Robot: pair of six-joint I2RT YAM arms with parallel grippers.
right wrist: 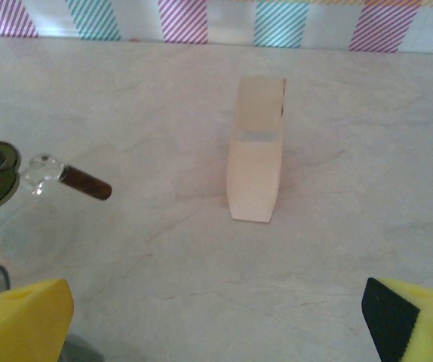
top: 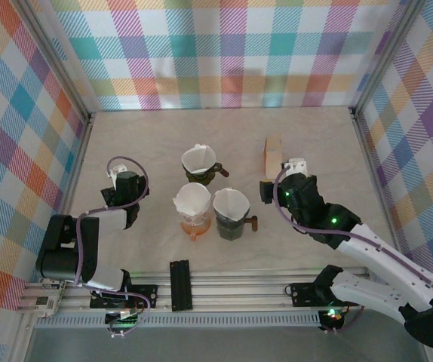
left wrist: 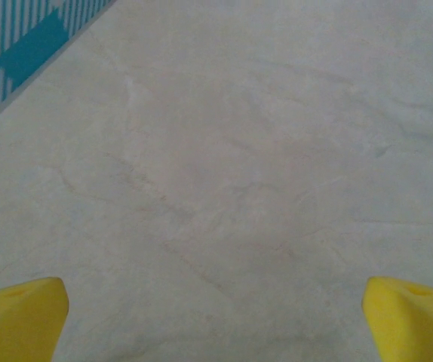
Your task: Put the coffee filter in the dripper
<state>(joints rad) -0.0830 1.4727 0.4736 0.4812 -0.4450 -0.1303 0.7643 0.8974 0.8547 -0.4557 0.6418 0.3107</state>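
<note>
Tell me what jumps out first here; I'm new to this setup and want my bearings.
A dark dripper at the back, an orange dripper front left and a green dripper front right cluster mid-table, each lined with a white paper filter. Right of them a pale block stands upright, alone. Bright plaid walls ring the table.

Our left pincer (left wrist: 216, 320) hangs low, jaws spread wide and empty; our right pincer (right wrist: 216, 320) reaches forward, likewise wide and empty.
</note>
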